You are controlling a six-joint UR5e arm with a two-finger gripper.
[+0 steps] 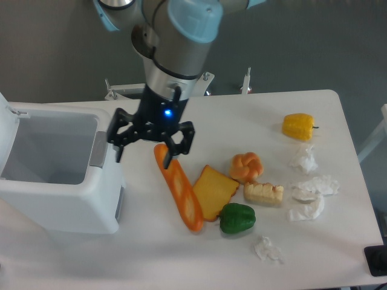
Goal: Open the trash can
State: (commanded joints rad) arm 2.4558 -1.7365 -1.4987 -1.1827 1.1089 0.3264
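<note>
The trash can [57, 205] is a large white box at the left of the table. Its lid [7, 130] is swung up and back at the far left edge, and the inside [51, 148] shows empty. A grey push tab [98, 150] lies on its right rim. My gripper [147, 156] hangs just to the right of the can, above the table. Its fingers are spread wide with nothing between them. The left fingertip [118, 152] is a little right of the grey tab, apart from it.
An orange baguette [179, 190] lies right under the gripper. Beside it are a yellow wedge [214, 191], a green pepper [237, 219], a bun [247, 167] and a corn piece [263, 193]. A yellow pepper [299, 126] and several crumpled tissues [311, 196] lie at the right.
</note>
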